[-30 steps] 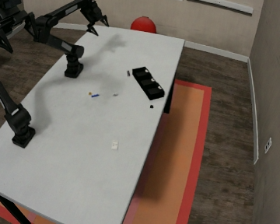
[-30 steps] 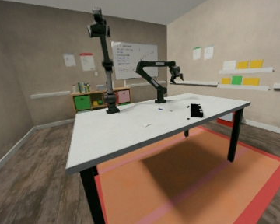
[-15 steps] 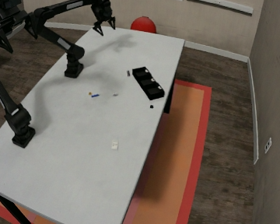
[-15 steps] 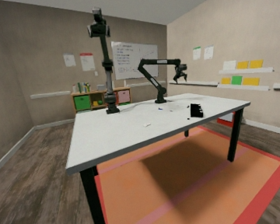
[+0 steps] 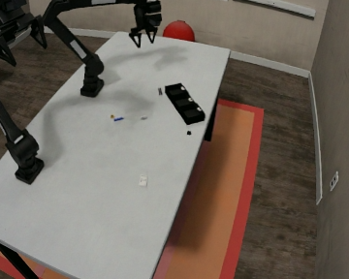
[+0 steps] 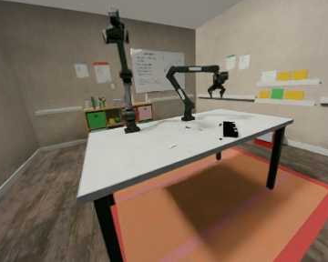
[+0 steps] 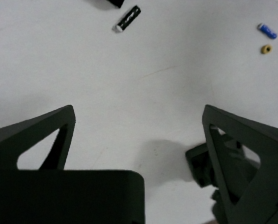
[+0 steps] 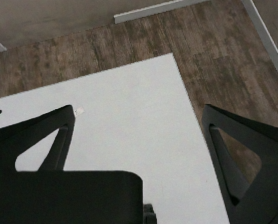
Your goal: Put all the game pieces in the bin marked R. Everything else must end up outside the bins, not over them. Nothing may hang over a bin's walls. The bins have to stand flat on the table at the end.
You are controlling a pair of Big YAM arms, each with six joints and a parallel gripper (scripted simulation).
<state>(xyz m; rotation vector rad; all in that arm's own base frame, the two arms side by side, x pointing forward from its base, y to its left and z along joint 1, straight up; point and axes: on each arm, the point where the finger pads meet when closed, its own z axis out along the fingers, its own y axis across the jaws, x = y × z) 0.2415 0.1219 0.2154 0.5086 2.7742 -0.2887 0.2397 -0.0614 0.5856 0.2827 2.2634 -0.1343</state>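
Black three-section tray (image 5: pixel 177 97) (image 6: pixel 229 129) (image 7: pixel 118 2) | blue cylinder (image 5: pixel 118 119) (image 6: pixel 188 127) (image 7: pixel 267 31), maybe plastic | tan ring (image 5: pixel 111 116) (image 7: pixel 263 49) | left gripper (image 5: pixel 144 44) (image 6: pixel 216 95) (image 7: pixel 139 107) open | right gripper (image 5: pixel 29 55) (image 6: pixel 116 35) (image 8: pixel 139 107) open

Three black bins (image 5: pixel 184 105) (image 6: pixel 229 129) (image 7: pixel 117 2) (letters unreadable) stand flat in a row.

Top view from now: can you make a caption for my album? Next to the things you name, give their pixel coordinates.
A black three-part bin block (image 5: pixel 184 105) sits near the white table's (image 5: pixel 100 199) edge, small things scattered beside it.
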